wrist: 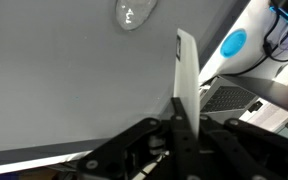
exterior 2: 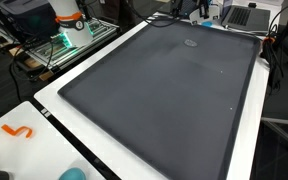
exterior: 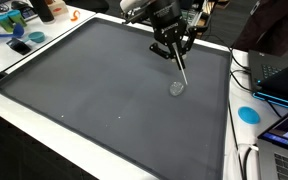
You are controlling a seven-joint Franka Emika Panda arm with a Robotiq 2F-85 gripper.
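In an exterior view the gripper (exterior: 173, 48) hangs over the far part of the grey mat (exterior: 84, 90), its fingers drawn together on the top of a thin pale plate (exterior: 180, 68). The plate slants down towards the mat, and its lower tip ends just beside a small clear disc (exterior: 177, 88) lying flat there. Whether the tip touches the disc cannot be told. A blue circle (exterior: 248, 114) lies on the white table (exterior: 44, 125) past the mat's edge, near a laptop (exterior: 280, 72).

In an exterior view from the opposite end, the disc (exterior 2: 190, 42) shows as a small round mark near the far end of the mat (exterior 2: 154, 100). An orange hook (exterior 2: 19, 131) lies on the table (exterior 2: 44, 150) in front.

In the wrist view the gripper (wrist: 184, 125) is clamped on the plate (wrist: 187, 70), its dark fingers (wrist: 144, 135) pressed to the plate's base. The plate stands up the middle of the picture. The disc (wrist: 132, 12) lies on the mat (wrist: 64, 70) beyond and to one side of the tip. The blue circle (wrist: 233, 44) sits off the mat.
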